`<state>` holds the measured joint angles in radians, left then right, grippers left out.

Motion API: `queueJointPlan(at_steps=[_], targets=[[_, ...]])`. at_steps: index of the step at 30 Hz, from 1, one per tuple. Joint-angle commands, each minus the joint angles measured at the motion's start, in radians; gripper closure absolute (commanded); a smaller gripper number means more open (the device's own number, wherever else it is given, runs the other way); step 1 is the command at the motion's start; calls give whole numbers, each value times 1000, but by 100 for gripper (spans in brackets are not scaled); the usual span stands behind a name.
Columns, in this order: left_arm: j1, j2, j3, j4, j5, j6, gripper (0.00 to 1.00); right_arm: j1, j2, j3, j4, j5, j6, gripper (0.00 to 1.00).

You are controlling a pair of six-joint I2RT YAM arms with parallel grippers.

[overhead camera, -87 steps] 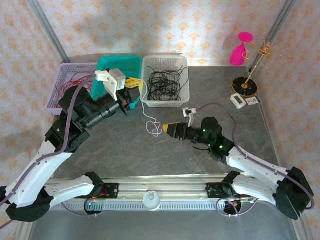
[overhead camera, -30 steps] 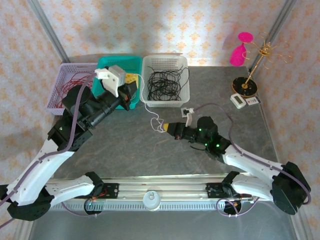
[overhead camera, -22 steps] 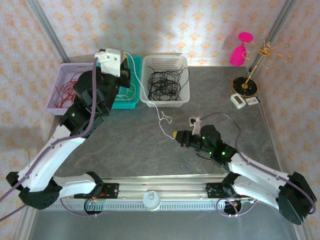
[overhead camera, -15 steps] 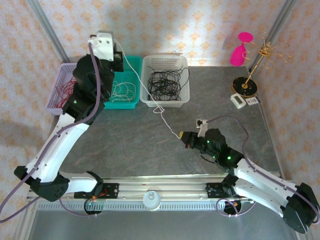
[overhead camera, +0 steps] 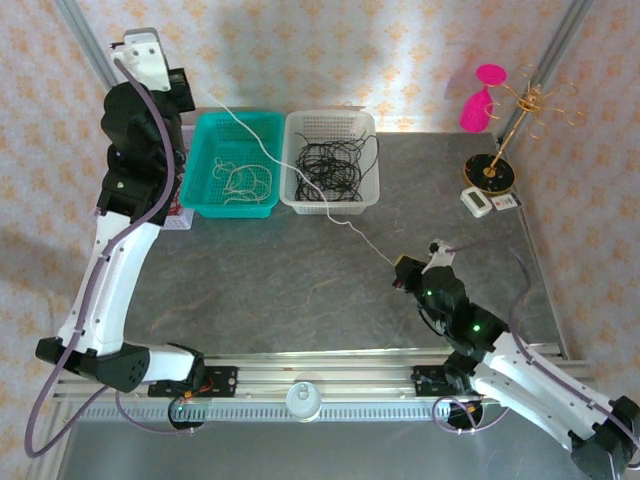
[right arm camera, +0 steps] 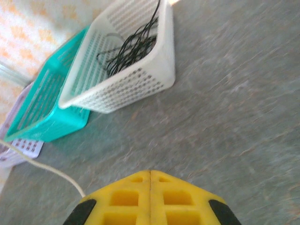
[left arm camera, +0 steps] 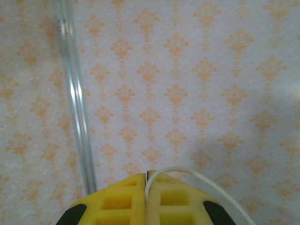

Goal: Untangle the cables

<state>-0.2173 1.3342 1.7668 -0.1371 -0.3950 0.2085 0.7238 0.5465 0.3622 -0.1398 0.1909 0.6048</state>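
Cable work, top view first. White cable (overhead camera: 350, 228) strung in one long slanting line between both claws, off the table (overhead camera: 250, 270) for most of its run. Starts high at left claw (overhead camera: 186, 93), arm reared up by the back left corner. Crosses above teal basket (overhead camera: 210, 122) and the near left corner of white basket (overhead camera: 368, 150). Ends low at right claw (overhead camera: 401, 277), close over the table, right of centre.

Loose white cords (overhead camera: 245, 180) lying in teal basket. Black cords (overhead camera: 335, 165) heaped in white basket. Sliver of lilac basket (overhead camera: 181, 214) with a trace of red, mostly behind the left arm. Gold stand (overhead camera: 505, 125) well apart, far right.

Left wrist view: yellow pads pressed flat together, white cable coming out of the seam at the tips and curving off down right. Clamped on it, plainly. Behind, patterned wall (left arm camera: 187, 70) and a metal post (left arm camera: 77, 117).

Right wrist view: pads likewise closed, seam tight. Cable arriving from the left and slipping behind the left pad's outer edge. Exact pinch point hidden here; per top view, line ending at this claw. Adds a side look at the baskets: perforated wall of the white one, black cords poking above its rim, teal one just beside it, lilac one at far left. Blurred throughout.
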Motion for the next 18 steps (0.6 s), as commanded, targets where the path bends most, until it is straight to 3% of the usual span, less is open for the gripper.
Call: queueJointPlan(at_steps=[1, 11, 18], targets=[[55, 1, 20, 22, 37, -16, 100, -2, -29, 42, -119, 185, -7, 100], [228, 7, -17, -6, 175, -108, 100, -4, -103, 125, -204, 507, -70, 100], [286, 24, -11, -19, 224, -129, 100, -4, -142, 150, -214, 539, -123, 100]])
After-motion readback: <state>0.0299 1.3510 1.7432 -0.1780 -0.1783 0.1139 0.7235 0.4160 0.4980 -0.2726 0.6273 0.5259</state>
